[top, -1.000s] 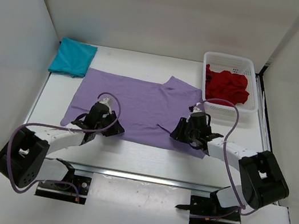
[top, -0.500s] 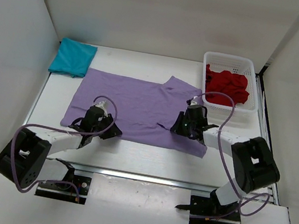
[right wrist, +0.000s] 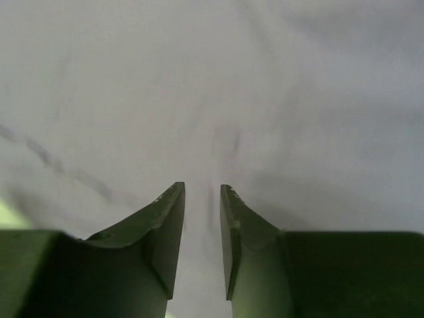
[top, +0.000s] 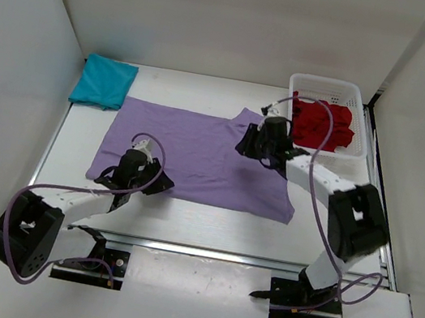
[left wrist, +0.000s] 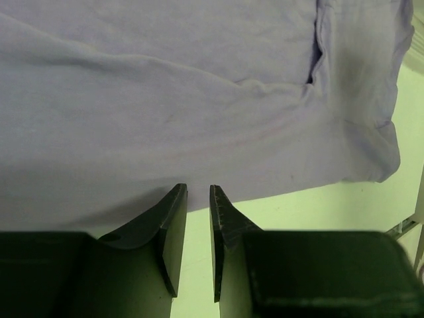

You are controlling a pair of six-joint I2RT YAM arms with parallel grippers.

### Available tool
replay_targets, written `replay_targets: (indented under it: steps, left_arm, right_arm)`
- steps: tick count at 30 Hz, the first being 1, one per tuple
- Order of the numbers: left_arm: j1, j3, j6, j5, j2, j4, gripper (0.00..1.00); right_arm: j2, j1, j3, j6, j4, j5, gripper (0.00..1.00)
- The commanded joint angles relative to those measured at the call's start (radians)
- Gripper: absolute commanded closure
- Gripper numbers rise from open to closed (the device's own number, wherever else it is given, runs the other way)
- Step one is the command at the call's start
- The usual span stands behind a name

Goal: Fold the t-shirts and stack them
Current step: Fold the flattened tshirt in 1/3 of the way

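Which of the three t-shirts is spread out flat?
The lavender t-shirt, lying open and flat. The teal t-shirt lies folded at the far left; the dark red t-shirt is crumpled in the white basket.

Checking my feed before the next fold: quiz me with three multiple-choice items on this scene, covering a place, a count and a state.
1. Where is the dark red shirt?
A in the white basket
B on a shelf
C on the floor
2. How many shirts show?
A two
B three
C four
3. The purple shirt is:
A folded small
B rolled into a ball
C spread flat on the table

Key: 1 A, it lies crumpled inside the basket. 2 B, the teal shirt, the purple and the red. 3 C, it lies open, one sleeve out.
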Motion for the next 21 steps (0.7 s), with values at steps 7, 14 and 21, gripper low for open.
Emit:
replay_targets:
  steps: [7,14,21]
  left_arm:
    - [-0.034,0.130,0.040,-0.009,0.127,-0.014,0.71]
    - [0.096,-0.045,-0.003,0.100,0.110,0.015,0.69]
    - [-0.003,-0.201,-0.098,0.047,-0.112,-0.092,0.68]
  right_arm:
    - [-0.348,0.034,-0.485,0.007,0.027,0.057,0.88]
    - [-0.479,0.013,-0.705,0.050,0.008,0.063,0.93]
    - [-0.646,0.062,-0.760,0.089,-0.137,0.052,0.90]
